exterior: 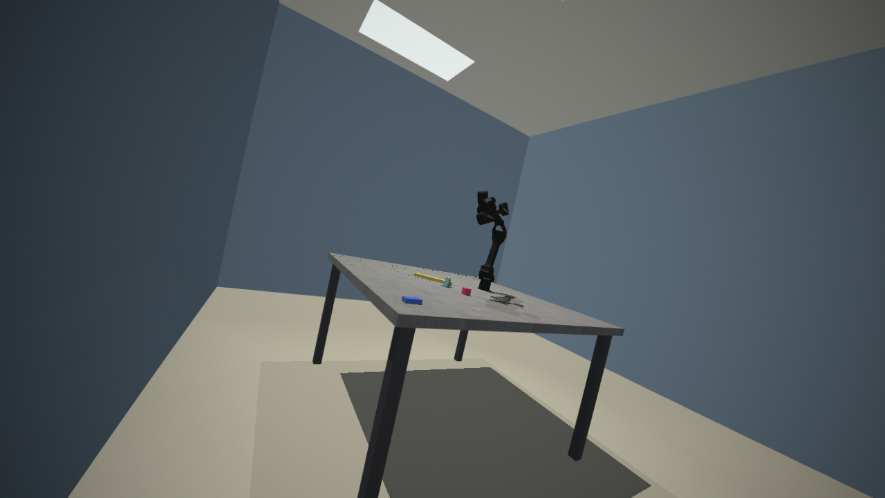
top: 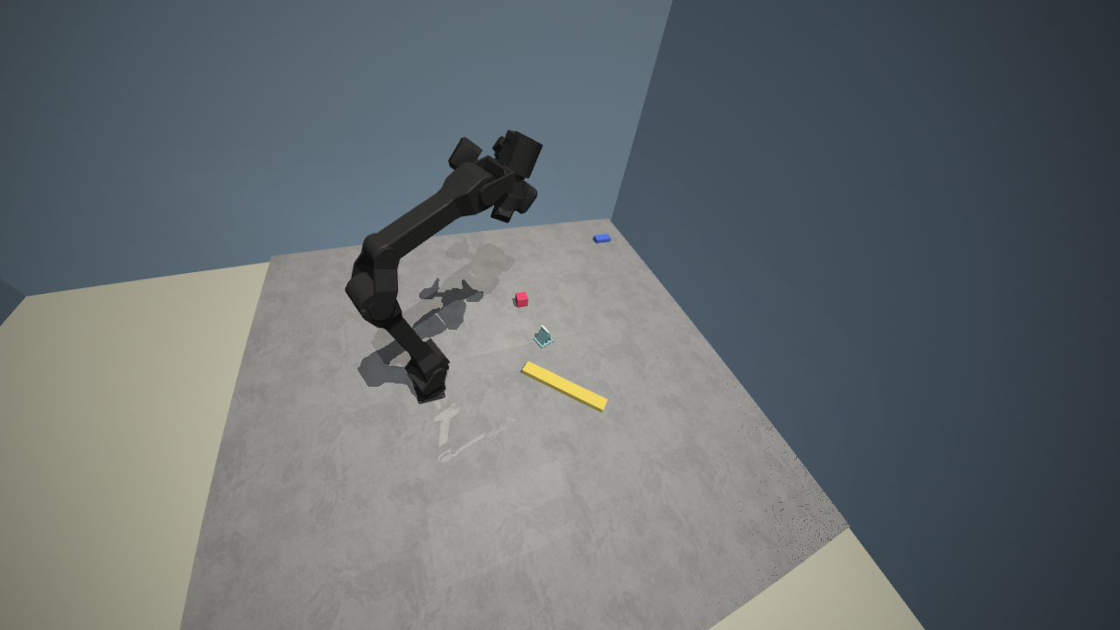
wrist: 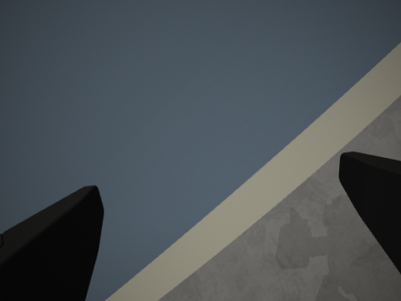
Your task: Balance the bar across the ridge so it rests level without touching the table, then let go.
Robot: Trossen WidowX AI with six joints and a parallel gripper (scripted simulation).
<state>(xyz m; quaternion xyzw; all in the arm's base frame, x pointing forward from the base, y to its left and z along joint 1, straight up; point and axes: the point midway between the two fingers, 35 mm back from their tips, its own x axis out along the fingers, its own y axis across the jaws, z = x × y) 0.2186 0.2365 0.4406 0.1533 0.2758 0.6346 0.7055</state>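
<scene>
One yellow bar (top: 564, 386) (exterior: 429, 278), one ridge (top: 543, 337) (exterior: 446, 282).

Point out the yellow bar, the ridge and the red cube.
yellow bar (top: 564, 386) (exterior: 428, 278): top and exterior views, middle of its length
ridge (top: 543, 337) (exterior: 446, 282): top and exterior, sloping side
red cube (top: 521, 299) (exterior: 466, 291): top and exterior, body middle

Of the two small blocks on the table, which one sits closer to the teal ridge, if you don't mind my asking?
The red cube; the blue block lies farther off, near a table corner.
</scene>
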